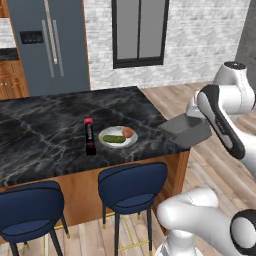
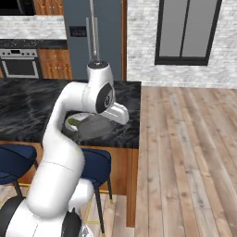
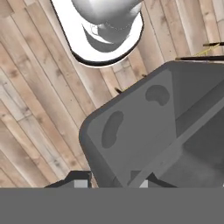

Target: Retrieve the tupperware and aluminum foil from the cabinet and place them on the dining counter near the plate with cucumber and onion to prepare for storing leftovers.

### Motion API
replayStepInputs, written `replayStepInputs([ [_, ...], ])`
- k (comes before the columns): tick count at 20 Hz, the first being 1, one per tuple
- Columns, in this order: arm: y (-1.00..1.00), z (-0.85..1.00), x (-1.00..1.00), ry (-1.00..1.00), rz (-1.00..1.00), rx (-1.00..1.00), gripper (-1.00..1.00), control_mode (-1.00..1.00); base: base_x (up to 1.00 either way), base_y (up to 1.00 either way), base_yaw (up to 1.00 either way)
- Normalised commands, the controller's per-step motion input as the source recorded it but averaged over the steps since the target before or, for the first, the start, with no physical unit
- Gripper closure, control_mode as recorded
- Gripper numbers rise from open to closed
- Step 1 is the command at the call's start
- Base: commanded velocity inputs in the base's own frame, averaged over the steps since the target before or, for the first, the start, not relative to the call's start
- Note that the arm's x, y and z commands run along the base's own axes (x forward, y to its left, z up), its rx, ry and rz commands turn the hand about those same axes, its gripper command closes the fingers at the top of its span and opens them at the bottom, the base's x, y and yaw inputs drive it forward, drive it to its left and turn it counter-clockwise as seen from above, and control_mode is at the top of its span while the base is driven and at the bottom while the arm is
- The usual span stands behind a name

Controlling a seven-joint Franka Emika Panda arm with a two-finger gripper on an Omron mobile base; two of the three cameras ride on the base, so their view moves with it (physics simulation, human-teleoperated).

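Gripper [image 3: 111, 183] first: we see its two dark tips poking up at the bottom of the hand view, clamped on the rim of the grey see-through plastic tub [image 3: 144, 131], one tip outside the wall and one inside. Most of the tips is cut off at the bottom edge, so we can't make out much more of the grasp. The tub looks empty, wooden floor showing behind it.

From the left base view we get that tub [image 1: 186, 131] at centre right, hanging at the corner of the long black marble counter [image 1: 55, 125]; we can't tell if it touches the slab. In the right base view we can see most of it [image 2: 94, 126].

Only the left base view gives us a clear look at the small round white plate [image 1: 118, 136] holding the short green cucumber piece [image 1: 113, 139] and the little orange-brown onion [image 1: 128, 132], with the slim black foil box with red ends [image 1: 89, 135] lying just left of it. Blue stools [image 1: 131, 186] sit along the bottom.
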Motion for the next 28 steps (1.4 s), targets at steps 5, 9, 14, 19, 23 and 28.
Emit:
replayStepInputs([
  [5, -0.04, -0.36, 1.0, 0.11, 0.0, 0.0, 1.0, -1.0, 0.0, 0.0, 0.0],
  [9, 0.06, -0.48, 1.0, 0.08, 0.0, -0.03, 1.0, -1.0, 0.0, 0.0, 0.0],
  [14, 0.44, -0.67, 0.93, 0.0, 0.0, -0.11, 1.0, -1.0, 0.0, 0.0, 0.0],
  [19, 0.09, -0.61, 0.78, -0.07, 0.0, -0.03, 1.0, -1.0, 0.0, 0.0, 0.0],
  [23, -0.33, -0.43, 0.81, -0.02, 0.0, 0.0, 1.0, -1.0, 0.0, 0.0, 0.0],
  [28, -0.29, -0.61, 0.88, 0.0, -0.02, 0.0, 1.0, -1.0, 0.0, 0.0, 0.0],
])
